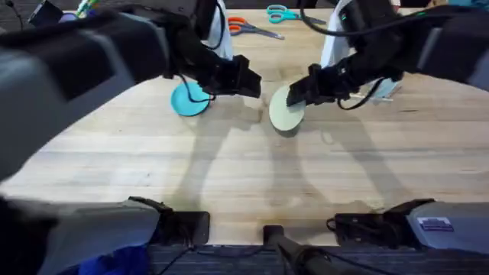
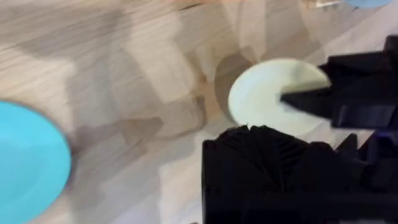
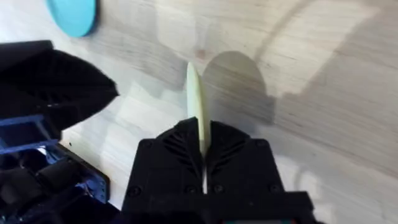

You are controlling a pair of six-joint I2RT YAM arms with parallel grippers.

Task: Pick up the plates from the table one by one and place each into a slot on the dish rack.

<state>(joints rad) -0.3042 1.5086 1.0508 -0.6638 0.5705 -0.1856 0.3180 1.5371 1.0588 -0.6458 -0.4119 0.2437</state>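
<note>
1. The step in hand looks like the carry of the pale yellow plate (image 1: 287, 109): the right gripper (image 1: 300, 95) is clenched on its rim and holds it on edge, lifted off the table (image 1: 229, 176), with its shadow lying on the planks below.
2. The turquoise plate (image 1: 189, 99) lies on the table near the left gripper (image 1: 246, 80), which hangs between the two plates with nothing visibly in it; its fingers are closed.
3. By my judgement the task is early: one plate is in the air, one waits on the wood, and neither stands in a rack yet.
4. The next move calls for keeping the yellow plate upright, lining its edge up with a gap between the pegs, and lowering it straight in before letting go (a tilted plate would likely catch on a peg or tip out).
5. The left arm is close to the carried plate, so the right arm would need a path that steers clear of it.
6. The right wrist view shows what the overhead does not: the plate seen edge-on as a thin pale strip (image 3: 196, 102), pinched squarely between the two black fingers (image 3: 177, 146).
7. The left wrist view shows the plate's broad face (image 2: 267, 96) with the right gripper's finger (image 2: 311, 99) across it, and the turquoise plate (image 2: 28, 162) lying flat on the wood.
8. The overhead alone gives the layout: both arms reaching in, and scissors (image 1: 248, 27) at the far edge of the table
</note>
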